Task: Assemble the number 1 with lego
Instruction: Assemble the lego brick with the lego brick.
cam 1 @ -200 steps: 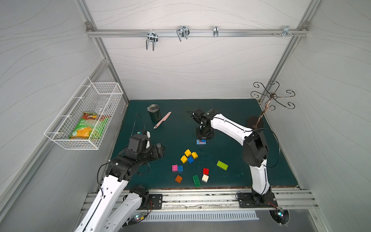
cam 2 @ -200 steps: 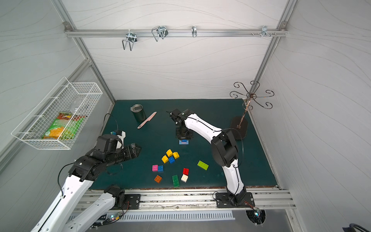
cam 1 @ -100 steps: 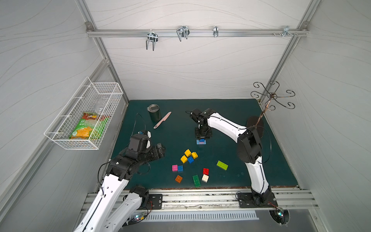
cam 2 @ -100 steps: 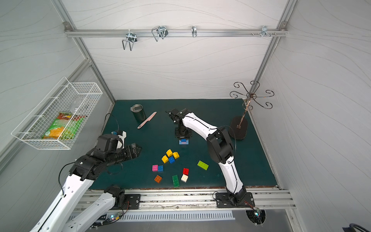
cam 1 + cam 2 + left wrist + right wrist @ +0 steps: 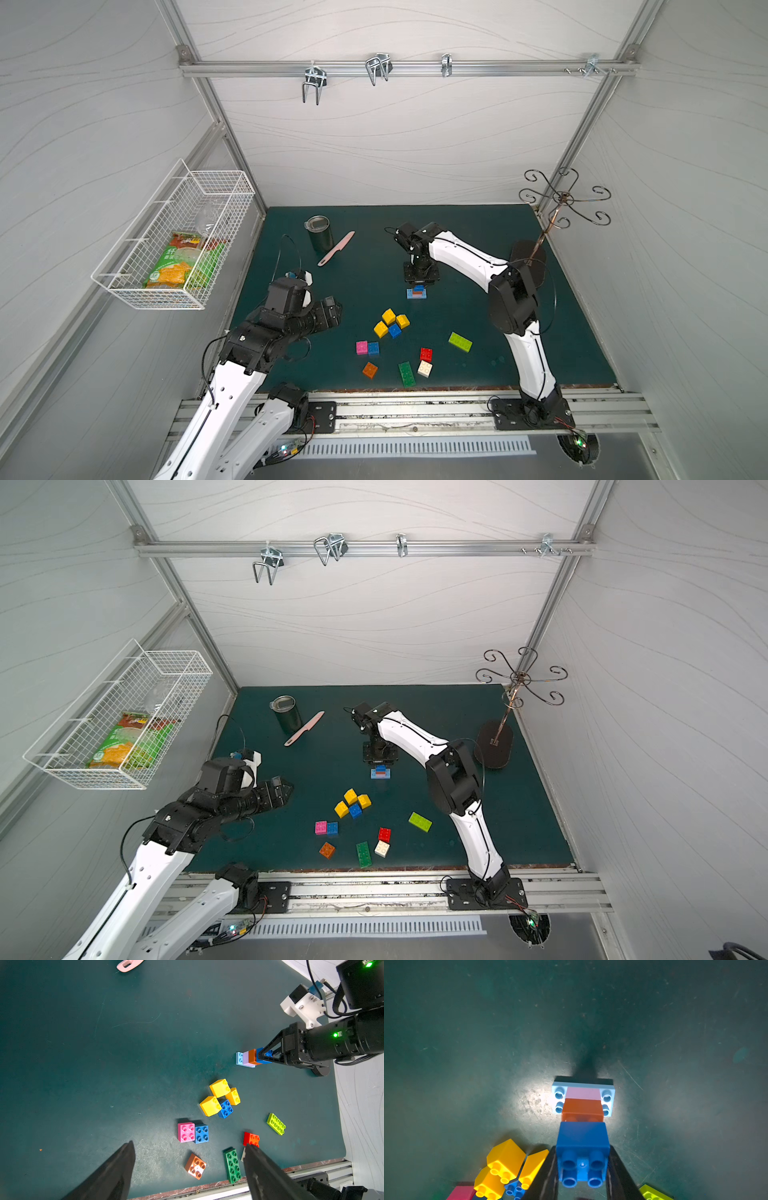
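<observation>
Now | right tool [image 5: 264, 1056] clamps top blue brick [image 5: 582, 1138] | left tool [image 5: 189, 1144] wide | basket [image 5: 153, 297]: snack bag [image 5: 178, 266], perhaps bottle [image 5: 205, 216]

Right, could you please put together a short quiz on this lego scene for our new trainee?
1. True or false: the left gripper holds a brick.
2. Which brick of the stack is the right gripper closed on? A blue, B lime, C red.
3. How many yellow bricks lie loose on the mat?
Key: 1 false, its jaws are open and empty; 2 A, the blue brick on top; 3 three.
</observation>
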Motion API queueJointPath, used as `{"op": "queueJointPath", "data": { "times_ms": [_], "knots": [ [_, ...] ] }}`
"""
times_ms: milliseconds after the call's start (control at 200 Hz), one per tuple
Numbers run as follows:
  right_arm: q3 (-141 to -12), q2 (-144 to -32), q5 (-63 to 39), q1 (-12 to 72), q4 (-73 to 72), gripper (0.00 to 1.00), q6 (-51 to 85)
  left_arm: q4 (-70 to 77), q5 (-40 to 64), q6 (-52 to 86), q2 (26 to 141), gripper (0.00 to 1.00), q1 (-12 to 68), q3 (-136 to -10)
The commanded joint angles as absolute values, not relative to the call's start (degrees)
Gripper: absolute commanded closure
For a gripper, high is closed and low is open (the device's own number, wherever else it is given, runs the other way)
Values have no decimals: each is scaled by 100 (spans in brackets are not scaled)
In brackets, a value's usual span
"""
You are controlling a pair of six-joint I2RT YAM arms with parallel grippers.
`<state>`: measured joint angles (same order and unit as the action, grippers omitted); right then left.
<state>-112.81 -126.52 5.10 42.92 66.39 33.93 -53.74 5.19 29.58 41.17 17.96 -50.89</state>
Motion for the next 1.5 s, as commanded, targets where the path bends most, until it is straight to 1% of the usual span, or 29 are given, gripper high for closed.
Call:
{"op": "queueJointPath", "data": {
  "times_ms": [0,340,540,841,1106,1151,1256,1311,1381,1421,1496],
  "knots": [
    [-11375,-12923,449,4245,6881,84,3257,-5194,566,2927,4047,13,1814,-5133],
    [-11420,-13281,470,4221,7063,84,3155,-5186,570,2927,4008,13,1813,-5133],
    [-11055,-13457,440,4220,6762,85,3121,-5184,563,2927,3982,13,1811,-5133],
    [-10985,-13863,501,4219,6669,86,2997,-5186,563,2931,3964,13,1811,-5133],
    [-10972,-13661,497,4228,6706,86,3105,-5186,539,2927,3981,12,1802,-5133],
    [-10981,-13535,470,4234,6705,83,3144,-5186,537,2927,3993,12,1793,-5133],
    [-11035,-13218,401,4237,6741,73,3223,-5183,536,2929,3999,12,1775,-5133],
    [-11113,-13050,378,4236,6794,66,3271,-5185,550,2927,4015,12,1769,-5137],
    [-11243,-12839,369,4254,6872,59,3316,-5186,536,2927,4032,12,1753,-5133],
    [-11336,-12724,366,4262,6930,52,3344,-5194,537,2927,4034,12,1753,-5142],
    [-11485,-12513,361,4304,7050,43,3362,-5194,538,2927,4034,12,1732,-5142]
  ]
}}
